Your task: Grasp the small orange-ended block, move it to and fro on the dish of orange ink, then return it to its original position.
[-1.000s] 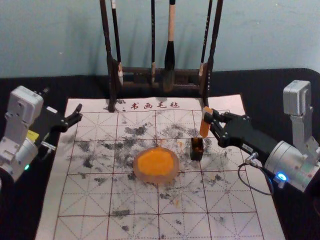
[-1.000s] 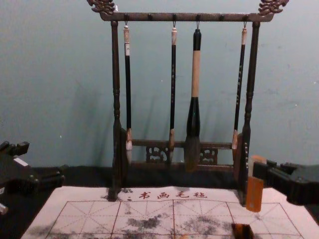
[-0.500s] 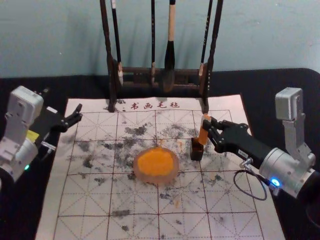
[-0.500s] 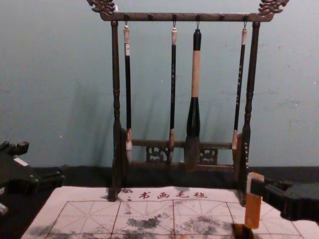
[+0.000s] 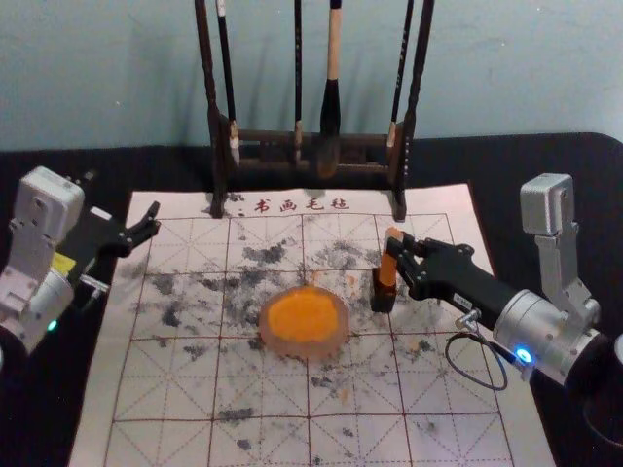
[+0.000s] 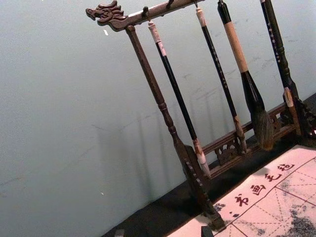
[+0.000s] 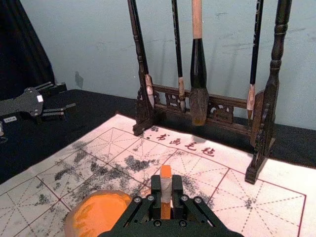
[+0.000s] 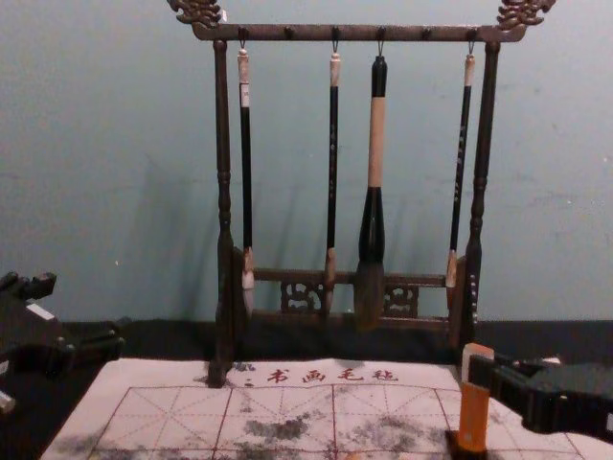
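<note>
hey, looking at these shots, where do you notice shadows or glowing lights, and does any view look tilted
Chest view: faint, soft shadows on the wall behind the brush rack; head view: a blue light glows on the right arm, a green light on the left; left wrist view: the rack leans.

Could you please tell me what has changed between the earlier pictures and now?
The right gripper and the orange rectangular block it holds moved down and leftward, bringing the block to the small dark box. Nothing was let go. The left gripper, round orange ink dish and brush rack stayed put.
</note>
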Available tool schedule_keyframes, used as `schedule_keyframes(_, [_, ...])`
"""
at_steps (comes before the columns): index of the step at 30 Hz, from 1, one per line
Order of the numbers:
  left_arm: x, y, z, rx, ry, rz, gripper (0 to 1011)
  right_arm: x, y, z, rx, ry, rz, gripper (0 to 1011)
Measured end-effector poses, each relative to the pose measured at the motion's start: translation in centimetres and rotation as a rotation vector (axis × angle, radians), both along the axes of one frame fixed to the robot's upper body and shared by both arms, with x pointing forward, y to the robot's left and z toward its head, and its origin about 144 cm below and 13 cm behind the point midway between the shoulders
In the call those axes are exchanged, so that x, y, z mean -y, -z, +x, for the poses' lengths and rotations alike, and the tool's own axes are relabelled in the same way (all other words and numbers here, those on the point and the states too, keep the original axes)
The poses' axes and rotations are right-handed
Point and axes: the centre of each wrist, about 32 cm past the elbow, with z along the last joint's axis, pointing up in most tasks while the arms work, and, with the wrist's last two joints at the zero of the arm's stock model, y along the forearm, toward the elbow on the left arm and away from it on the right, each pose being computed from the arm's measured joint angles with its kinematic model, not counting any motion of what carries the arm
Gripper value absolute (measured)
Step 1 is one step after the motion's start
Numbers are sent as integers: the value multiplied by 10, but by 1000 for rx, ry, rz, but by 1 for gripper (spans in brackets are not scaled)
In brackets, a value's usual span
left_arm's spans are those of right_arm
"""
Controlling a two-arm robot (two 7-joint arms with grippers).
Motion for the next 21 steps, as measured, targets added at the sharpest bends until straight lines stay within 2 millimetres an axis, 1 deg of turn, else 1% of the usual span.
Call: schedule_keyframes(21, [0, 0, 0, 0, 0, 0, 1001, -7, 6, 7, -14, 19, -22, 105])
